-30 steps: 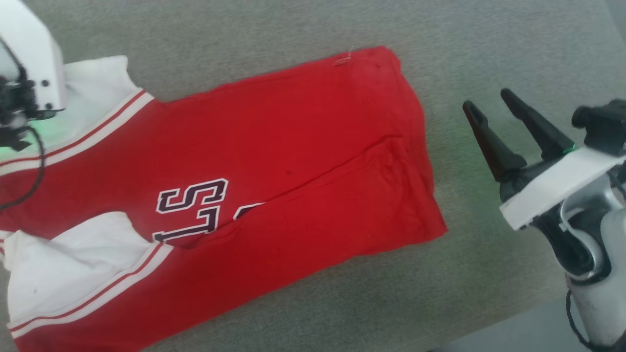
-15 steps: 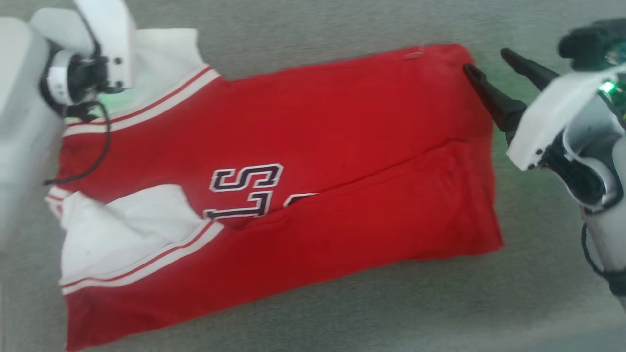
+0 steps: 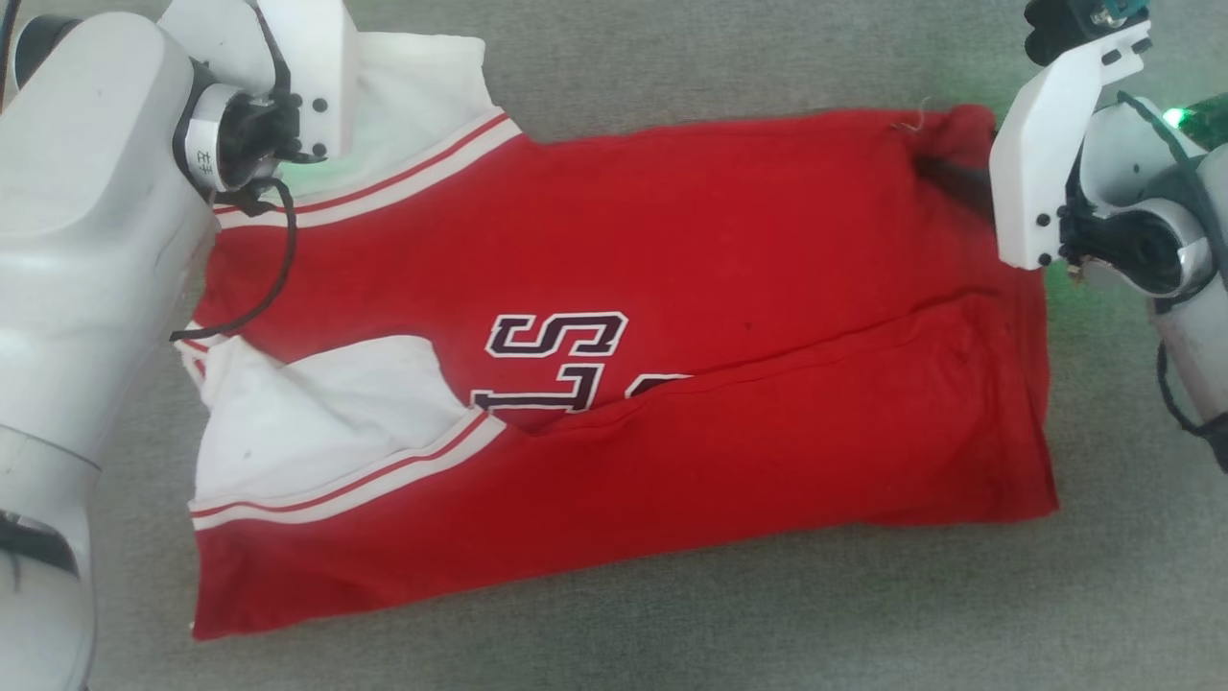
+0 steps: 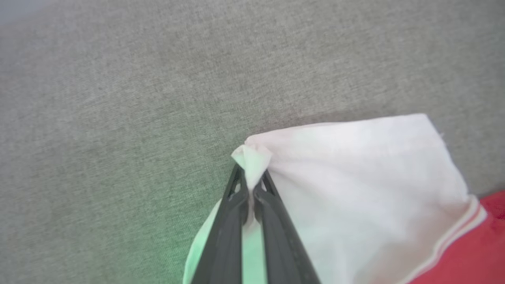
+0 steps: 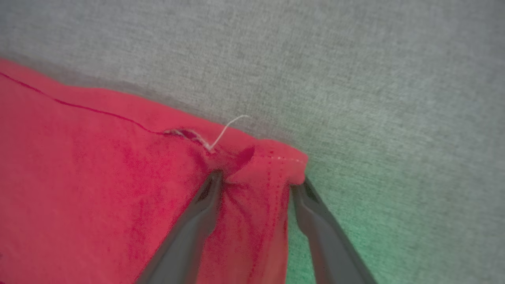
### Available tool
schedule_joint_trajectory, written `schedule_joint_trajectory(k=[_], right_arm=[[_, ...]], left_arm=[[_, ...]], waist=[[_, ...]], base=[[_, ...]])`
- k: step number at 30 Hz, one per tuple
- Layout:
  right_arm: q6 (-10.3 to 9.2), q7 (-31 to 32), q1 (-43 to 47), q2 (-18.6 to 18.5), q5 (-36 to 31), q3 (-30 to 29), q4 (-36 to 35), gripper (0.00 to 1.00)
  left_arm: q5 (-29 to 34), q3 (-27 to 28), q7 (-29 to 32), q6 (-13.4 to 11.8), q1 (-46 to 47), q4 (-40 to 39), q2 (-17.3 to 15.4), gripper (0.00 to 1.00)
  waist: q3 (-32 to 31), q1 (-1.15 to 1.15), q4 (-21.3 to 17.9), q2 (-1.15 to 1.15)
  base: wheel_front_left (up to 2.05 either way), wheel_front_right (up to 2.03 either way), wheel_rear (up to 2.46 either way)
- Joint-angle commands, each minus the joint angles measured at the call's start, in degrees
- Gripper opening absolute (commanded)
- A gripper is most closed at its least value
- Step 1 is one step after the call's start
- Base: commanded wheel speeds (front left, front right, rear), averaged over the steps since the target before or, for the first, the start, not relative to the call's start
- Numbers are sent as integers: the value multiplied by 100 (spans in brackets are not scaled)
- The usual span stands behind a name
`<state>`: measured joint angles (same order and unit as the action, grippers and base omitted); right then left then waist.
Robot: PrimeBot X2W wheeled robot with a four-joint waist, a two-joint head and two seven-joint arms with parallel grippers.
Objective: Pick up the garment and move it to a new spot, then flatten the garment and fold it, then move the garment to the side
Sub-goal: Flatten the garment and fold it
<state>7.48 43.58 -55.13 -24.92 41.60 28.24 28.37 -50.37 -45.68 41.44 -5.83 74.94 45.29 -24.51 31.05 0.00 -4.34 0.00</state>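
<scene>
The garment [image 3: 672, 288] was laid across the worktop [image 3: 672, 624], its white sleeve corner at upper left pinched by the clenched left gripper [image 4: 250, 189]. The fingers of the right gripper [image 5: 256, 183] were spread astride the red hem corner at upper right; were only its edge caught, it could be pulled free.

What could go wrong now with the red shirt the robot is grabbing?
1. The left jaws pinch just a tiny tip of the white sleeve, so it might slip out when lifted.
2. The right jaws are open around the red corner of the shirt; closing badly could miss it or bunch it.
3. A loose thread there could snag.
</scene>
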Motion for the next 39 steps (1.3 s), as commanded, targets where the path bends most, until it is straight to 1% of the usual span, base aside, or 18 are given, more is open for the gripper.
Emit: schedule_joint_trajectory(k=[1,6,11,14,20,22,24,27,30,33,36,39], right_arm=[[1,215,375,100,105,328,332,0],[1,37,187,-114,253,380,237,0],[0,-165,192,-380,392,396,-9,0],[0,-207,241,-584,451,389,-212,0],[0,-142,607,-897,603,233,-700,0],[0,-119,687,-936,625,193,-782,0],[0,-70,875,-1035,664,71,-967,0],[0,35,1198,-1158,677,-167,-1255,0],[-1,125,1580,-1278,696,-459,-1572,0],[-1,248,2042,-1364,658,-773,-1918,0],[-1,398,2538,-1367,615,-1126,-2220,0],[-1,512,3025,-1227,581,-1437,-2419,0]], left_arm=[[-4,-2,-71,61,41,117,19,0],[-29,3,-221,254,194,213,93,0],[-85,-31,-131,355,201,172,136,0],[-30,-130,-46,425,129,55,99,0],[-54,-237,223,315,-138,-471,-54,0],[-64,-253,269,273,-200,-618,-80,0],[-25,-312,377,184,-349,-956,-196,0],[-30,-360,552,-28,-631,-1561,-412,0],[-47,-409,749,-275,-959,-2290,-698,0],[-85,-431,905,-587,-1361,-3076,-999,0],[-147,-446,1043,-918,-1798,-3780,-1306,0],[-201,-441,1061,-1196,-2240,-4274,-1509,0]], waist=[[-46,0,62,0],[-227,0,192,0],[-479,0,337,0],[-638,0,432,0],[-930,0,611,0],[-975,0,641,0],[-1057,0,706,0],[-1168,0,795,0],[-1240,0,874,0],[-1291,0,941,0],[-1319,0,985,0],[-1329,0,1008,0]], base=[[0,0,0],[0,0,0],[0,0,0],[0,0,0],[0,0,0],[0,0,0],[0,0,0],[0,0,0],[0,0,0],[0,0,0],[0,0,0],[0,0,0]])
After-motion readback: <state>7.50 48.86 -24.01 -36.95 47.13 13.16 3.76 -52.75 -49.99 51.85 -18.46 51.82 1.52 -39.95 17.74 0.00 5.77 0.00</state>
